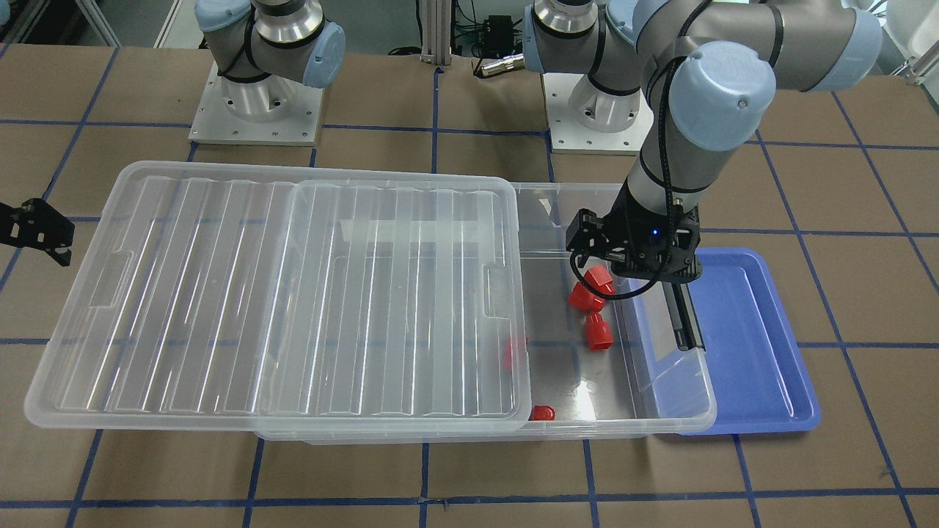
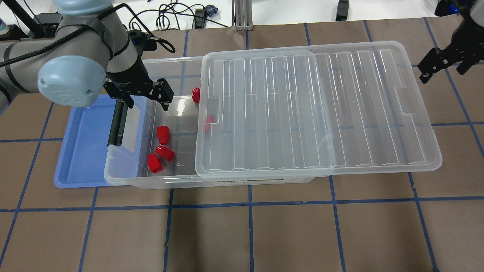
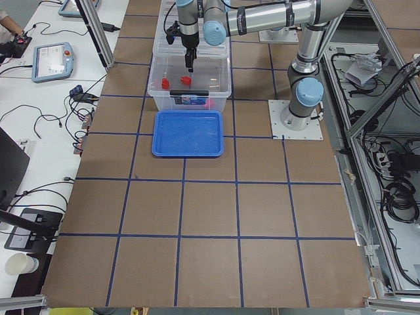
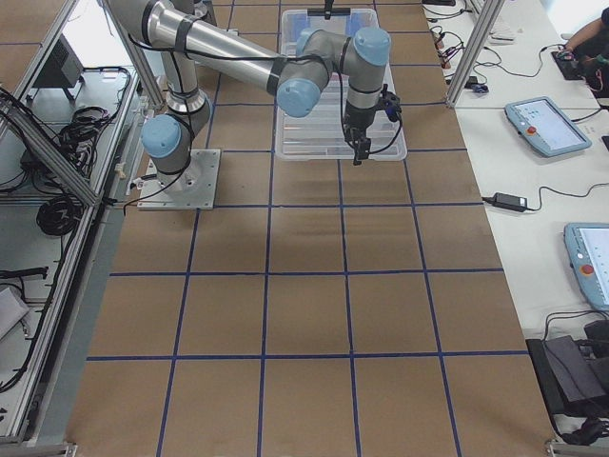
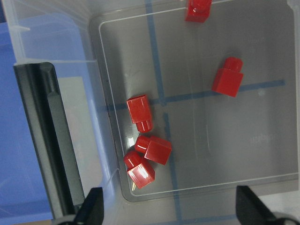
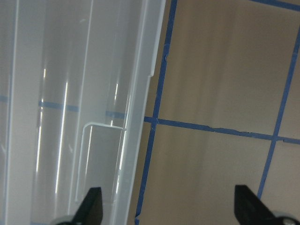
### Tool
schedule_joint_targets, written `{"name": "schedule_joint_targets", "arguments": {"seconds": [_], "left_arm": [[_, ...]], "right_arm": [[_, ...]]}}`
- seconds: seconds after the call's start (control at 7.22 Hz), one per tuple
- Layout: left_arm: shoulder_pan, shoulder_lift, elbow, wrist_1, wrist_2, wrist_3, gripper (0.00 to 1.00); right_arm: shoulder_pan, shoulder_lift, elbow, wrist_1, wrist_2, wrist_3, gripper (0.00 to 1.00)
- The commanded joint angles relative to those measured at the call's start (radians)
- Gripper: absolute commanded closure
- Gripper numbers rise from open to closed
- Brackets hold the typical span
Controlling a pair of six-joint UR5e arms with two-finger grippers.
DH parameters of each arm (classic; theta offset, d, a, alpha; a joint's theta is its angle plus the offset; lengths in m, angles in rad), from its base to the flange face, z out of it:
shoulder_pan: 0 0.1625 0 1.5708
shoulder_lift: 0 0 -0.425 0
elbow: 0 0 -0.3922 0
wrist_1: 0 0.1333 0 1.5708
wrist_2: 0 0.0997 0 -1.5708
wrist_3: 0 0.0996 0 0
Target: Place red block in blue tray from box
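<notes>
We are recording the reach-in stage: no block is being carried, and the blue tray [image 2: 81,151] is lying with nothing in it just beside the latch end of the box [image 2: 227,183]. The two are touching. The lid [image 2: 321,113] is sitting slid toward the box's far end, leaving the latch end uncovered. The left gripper [image 5: 171,211] is hovering above that uncovered end, its fingers spread wide with nothing between them. The right gripper [image 6: 171,208] is hanging outside the box's far end, beside the lid's edge, likewise spread and empty. We are taking the red block [image 5: 139,112] as the likely target. It is lying on its side on the box floor, near the latch-end wall, and is showing as a small, glossy, bright red cube with a round stud. That stud is pointing at two other red blocks [image 5: 154,149], which are touching each other just beside it. In our judgement the next move is calling for a descent into the box, with the fingers lined across the block's flat sides and keeping clear of the wall and the neighbours.
</notes>
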Motion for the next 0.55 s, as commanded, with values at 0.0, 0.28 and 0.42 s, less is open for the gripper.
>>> {"name": "schedule_joint_targets", "arguments": {"seconds": [0.0, 0.28, 0.42], "left_arm": [[0.001, -0.059, -0.052, 0.102, 0.005, -0.091, 0.0], [-0.003, -0.081, -0.058, 0.134, 0.008, -0.198, 0.0], [0.0, -0.085, -0.075, 0.134, 0.008, -0.189, 0.0]], "right_arm": [[0.01, -0.081, -0.006, 0.097, 0.006, 0.077, 0.0], [0.061, -0.086, -0.003, 0.108, 0.011, 0.143, 0.0], [0.085, -0.086, -0.003, 0.108, 0.006, 0.177, 0.0]]}}
